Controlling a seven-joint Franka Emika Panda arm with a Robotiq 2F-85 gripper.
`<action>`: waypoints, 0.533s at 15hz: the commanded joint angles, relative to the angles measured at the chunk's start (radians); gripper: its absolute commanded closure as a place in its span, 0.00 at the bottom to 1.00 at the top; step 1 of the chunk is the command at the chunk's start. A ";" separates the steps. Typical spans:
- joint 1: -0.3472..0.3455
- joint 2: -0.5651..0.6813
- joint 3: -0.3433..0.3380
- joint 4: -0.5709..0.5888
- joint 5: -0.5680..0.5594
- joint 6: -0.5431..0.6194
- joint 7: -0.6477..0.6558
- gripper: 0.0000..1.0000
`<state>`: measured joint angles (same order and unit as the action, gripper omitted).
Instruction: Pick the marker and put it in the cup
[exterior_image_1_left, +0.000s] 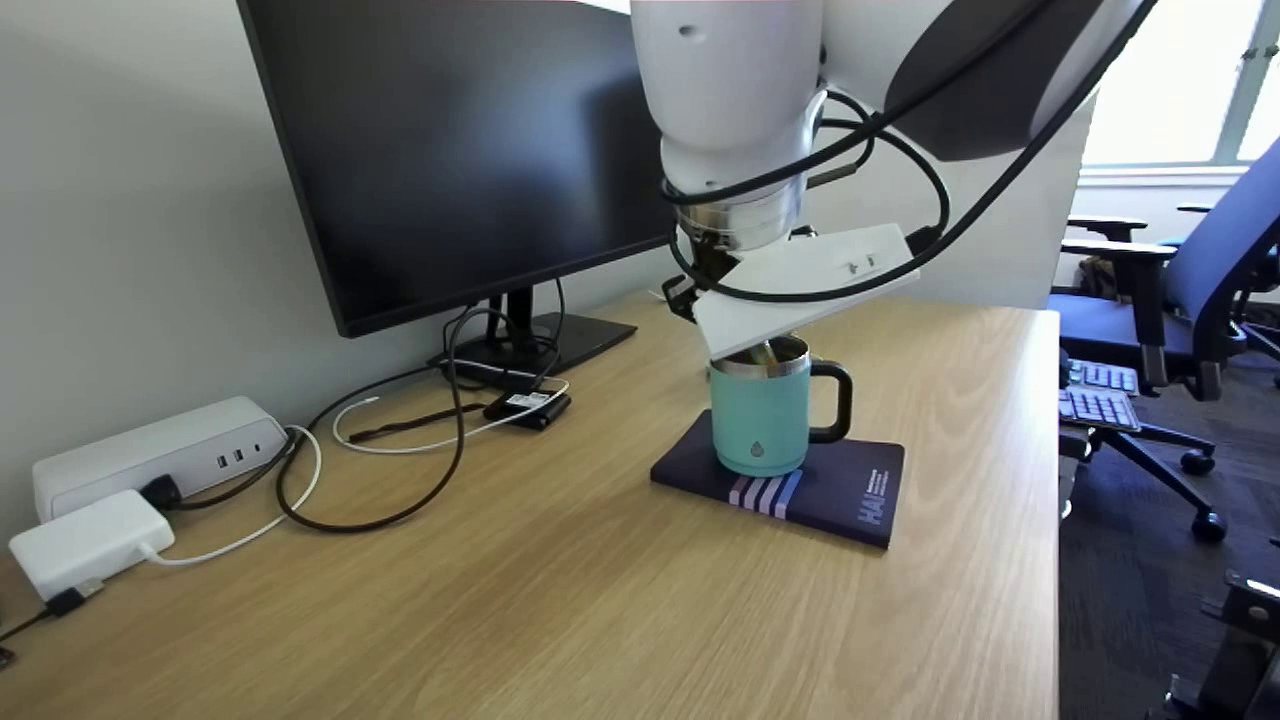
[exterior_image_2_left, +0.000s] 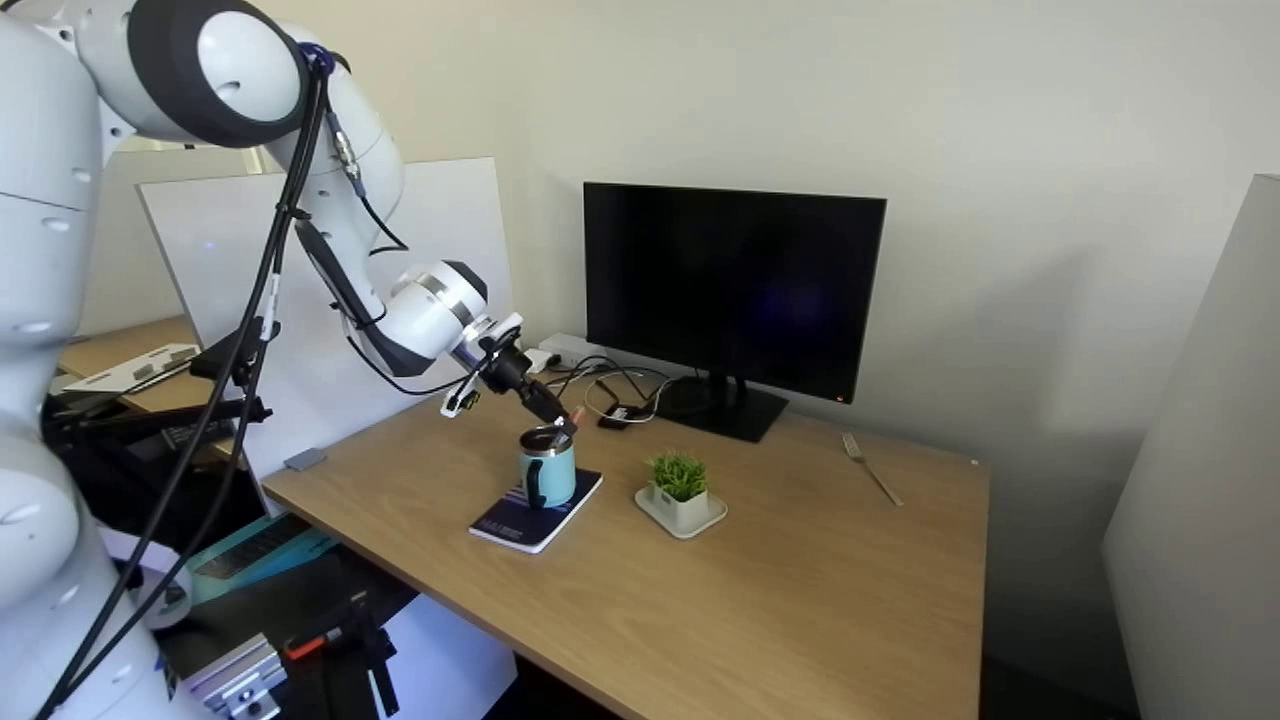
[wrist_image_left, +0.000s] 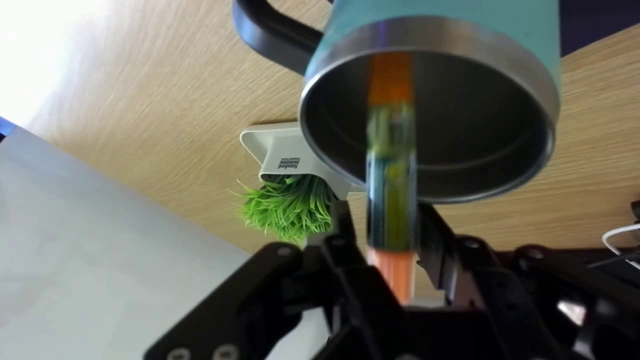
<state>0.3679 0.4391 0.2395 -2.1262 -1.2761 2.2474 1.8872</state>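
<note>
The teal mug (exterior_image_1_left: 760, 425) stands upright on a dark book in both exterior views (exterior_image_2_left: 556, 478). Its metal rim and dark inside show in the wrist view (wrist_image_left: 435, 37). The marker (wrist_image_left: 392, 200), orange at both ends with a yellow-green and dark barrel, stands tilted with its lower end inside the mug and its upper end above the rim. Its orange top shows in an exterior view (exterior_image_2_left: 578, 414). My gripper (wrist_image_left: 384, 215) is slightly open around the upper marker, with a gap at the left finger. It is just above the mug (exterior_image_2_left: 562, 422); a white plate mostly hides it elsewhere.
The dark book (exterior_image_1_left: 850, 490) lies under the mug. A small green plant in a white pot (exterior_image_2_left: 682, 500) stands beside it. A monitor (exterior_image_2_left: 735, 290), looped cables (exterior_image_1_left: 455, 430), a white power block (exterior_image_1_left: 160, 450) and a fork (exterior_image_2_left: 872, 468) are on the table.
</note>
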 joint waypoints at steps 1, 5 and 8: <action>-0.015 -0.006 0.004 -0.019 -0.016 0.042 0.012 0.31; -0.026 -0.028 0.008 -0.033 0.000 0.052 -0.010 0.01; -0.045 -0.062 0.013 -0.055 0.036 0.085 -0.051 0.00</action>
<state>0.3599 0.4286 0.2398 -2.1375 -1.2687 2.2721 1.8825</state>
